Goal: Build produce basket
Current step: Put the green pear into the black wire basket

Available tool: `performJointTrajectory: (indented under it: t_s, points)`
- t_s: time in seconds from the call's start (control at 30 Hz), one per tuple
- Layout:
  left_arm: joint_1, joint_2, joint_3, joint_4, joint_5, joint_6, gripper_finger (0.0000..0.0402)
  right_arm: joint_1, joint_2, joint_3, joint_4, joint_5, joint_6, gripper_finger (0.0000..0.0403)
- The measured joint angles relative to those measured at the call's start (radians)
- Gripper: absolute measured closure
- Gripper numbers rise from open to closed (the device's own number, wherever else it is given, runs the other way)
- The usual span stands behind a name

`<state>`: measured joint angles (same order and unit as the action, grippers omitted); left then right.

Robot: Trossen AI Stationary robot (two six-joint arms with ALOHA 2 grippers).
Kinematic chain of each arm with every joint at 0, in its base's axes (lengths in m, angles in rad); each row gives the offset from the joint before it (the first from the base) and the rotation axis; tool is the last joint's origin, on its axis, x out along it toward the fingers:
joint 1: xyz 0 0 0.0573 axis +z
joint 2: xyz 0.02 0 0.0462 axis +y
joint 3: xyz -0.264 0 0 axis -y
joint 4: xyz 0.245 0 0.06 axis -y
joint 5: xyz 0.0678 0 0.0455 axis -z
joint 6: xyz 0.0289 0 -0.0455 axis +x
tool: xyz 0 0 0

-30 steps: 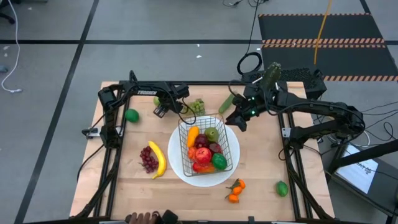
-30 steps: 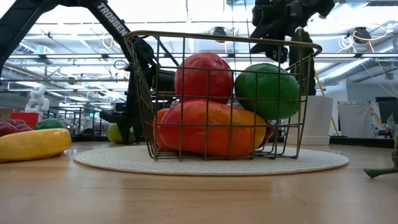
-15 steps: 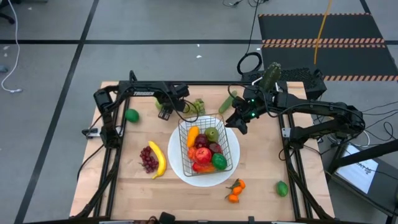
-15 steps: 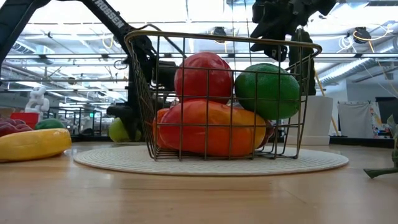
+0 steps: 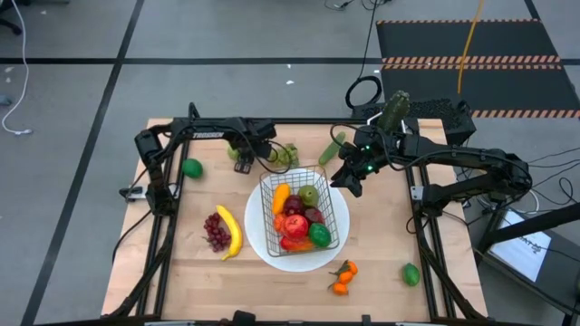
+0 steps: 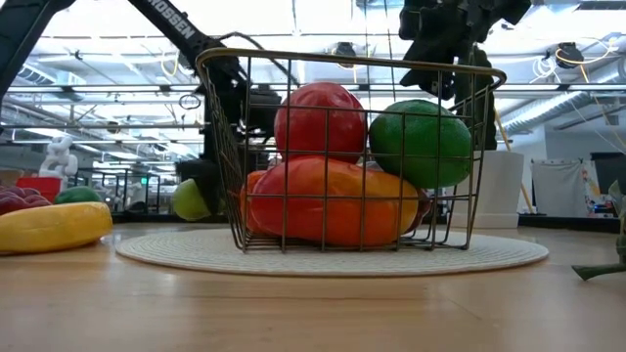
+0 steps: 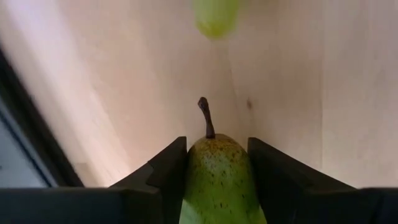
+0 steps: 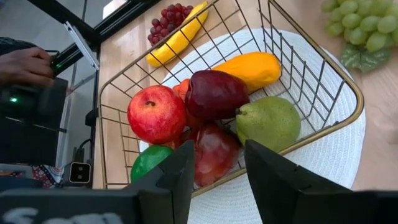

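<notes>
A: You see only the upper part of the pear (image 7: 217, 180) between the left gripper (image 7: 217, 171) fingers; its lower end is cut off by the left wrist view's edge. Ahead of it, a green blob (image 7: 215, 17) is blurred and clipped; you cannot tell what fruit it is.

B: In the right wrist view, the right gripper (image 8: 219, 163) fingers cover part of the basket (image 8: 348, 99) rim and the dark red fruit (image 8: 214, 152) just beyond them. The green grapes (image 8: 357, 25) are cut off at the corner.

A: In the low view, the basket hides only a little of the left gripper.
</notes>
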<state>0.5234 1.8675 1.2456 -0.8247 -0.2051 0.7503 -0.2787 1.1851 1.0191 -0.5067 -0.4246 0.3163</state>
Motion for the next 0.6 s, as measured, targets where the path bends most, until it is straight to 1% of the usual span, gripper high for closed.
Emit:
performJointTrajectory:
  t_s: [0.1,0.27,0.43,0.6]
  points:
    - [-0.006,-0.002,0.045,-0.009,0.030,-0.043,0.0241,0.000,0.000,0.000,0.001,0.000,0.000,0.0267]
    - [-0.009,-0.002,0.140,-0.036,0.040,-0.094,0.0241,0.000,-0.005,0.000,0.000,0.000,0.001,0.0267]
    - [-0.015,-0.002,0.281,-0.102,0.071,-0.182,0.0241,0.000,-0.033,0.000,-0.003,0.001,0.002,0.0267]
    - [-0.039,-0.002,0.447,-0.164,0.115,-0.249,0.0241,-0.001,-0.066,-0.001,-0.006,0.006,-0.002,0.0267]
